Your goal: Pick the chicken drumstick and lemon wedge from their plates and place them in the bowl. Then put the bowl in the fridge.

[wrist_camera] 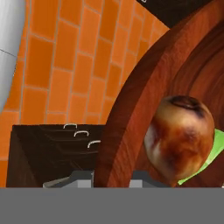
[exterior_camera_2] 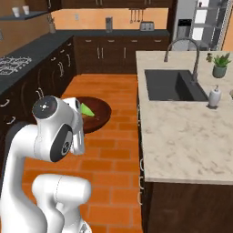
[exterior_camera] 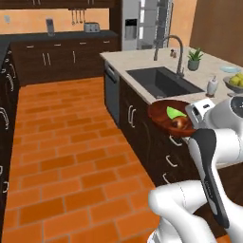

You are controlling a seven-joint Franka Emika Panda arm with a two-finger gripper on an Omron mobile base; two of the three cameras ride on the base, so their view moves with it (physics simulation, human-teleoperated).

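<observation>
The bowl (exterior_camera: 170, 117) is off the surface, carried in the air over the brick floor (exterior_camera: 71, 142), just off the island's front edge near the sink (exterior_camera: 161, 80). It rides roughly level, which by judgement keeps its load from sliding out during transport. Inside lie the chicken drumstick (wrist_camera: 179, 135) and the lemon wedge (exterior_camera: 174, 113), the wedge partly under the drumstick in the hand view. Both food items are loaded, so the placing stage looks done; the fridge (exterior_camera: 142, 23) stands well away at the far end of the kitchen, so the remaining step is the carry.

The fingers (wrist_camera: 113, 180) are closed on the bowl's rim, one tip on each side of the wall, as the hand view shows. They touch nothing else; drumstick and wedge sit clear of the grip.
</observation>
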